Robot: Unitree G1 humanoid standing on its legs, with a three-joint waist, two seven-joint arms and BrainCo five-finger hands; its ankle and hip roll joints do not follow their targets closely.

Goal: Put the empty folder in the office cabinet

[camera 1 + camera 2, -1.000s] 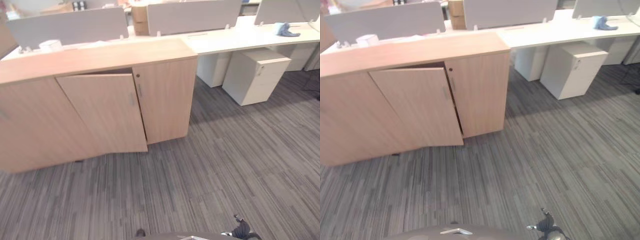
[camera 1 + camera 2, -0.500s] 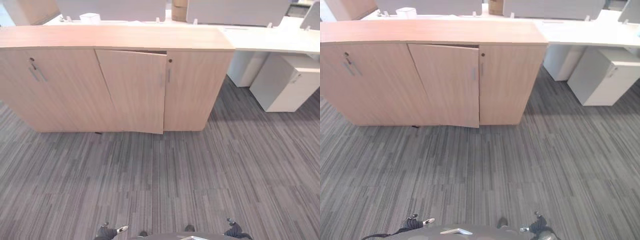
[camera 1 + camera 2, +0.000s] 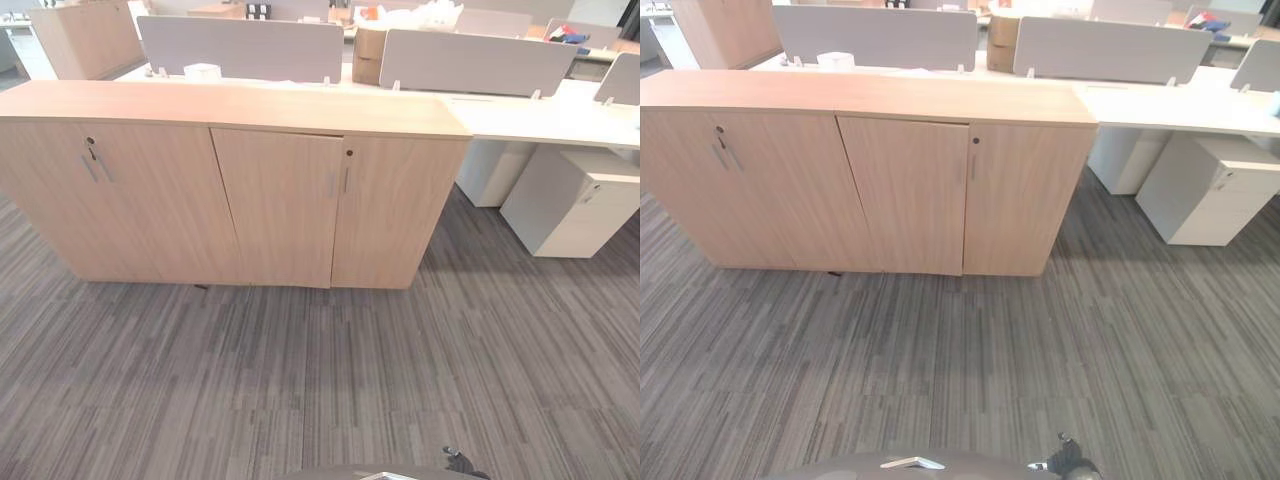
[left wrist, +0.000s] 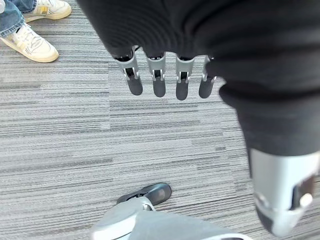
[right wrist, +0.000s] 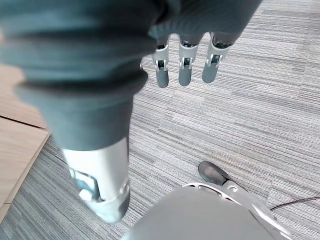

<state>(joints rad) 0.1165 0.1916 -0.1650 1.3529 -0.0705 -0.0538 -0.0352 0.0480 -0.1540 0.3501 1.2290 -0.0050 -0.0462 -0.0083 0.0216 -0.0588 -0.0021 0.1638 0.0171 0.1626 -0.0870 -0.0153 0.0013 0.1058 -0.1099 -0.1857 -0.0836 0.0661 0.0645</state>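
Both hands empty, fingers straight: left hand [image 4: 165, 75] over carpet [image 4: 75, 130] near a person's shoes [image 4: 30, 42], right hand [image 5: 185, 62] beside the cabinet [image 3: 230, 190].

The left hand [image 4: 159, 82] has slim silver fingers [image 4: 182, 80] that end in rounded dark tips, with small dark gaps where the silver sections meet. A black cover [image 4: 190, 25] of fine knitted ribs wraps the back of the hand and the wrist. Below it sits a smooth silver-grey casing [image 4: 280, 185] with a small pale round fitting near its end. The right hand [image 5: 185, 70] is built alike: silver fingers, dark tips, a dark grey ribbed sleeve [image 5: 75, 65], and a silver-grey casing [image 5: 100, 175] with small round fittings.
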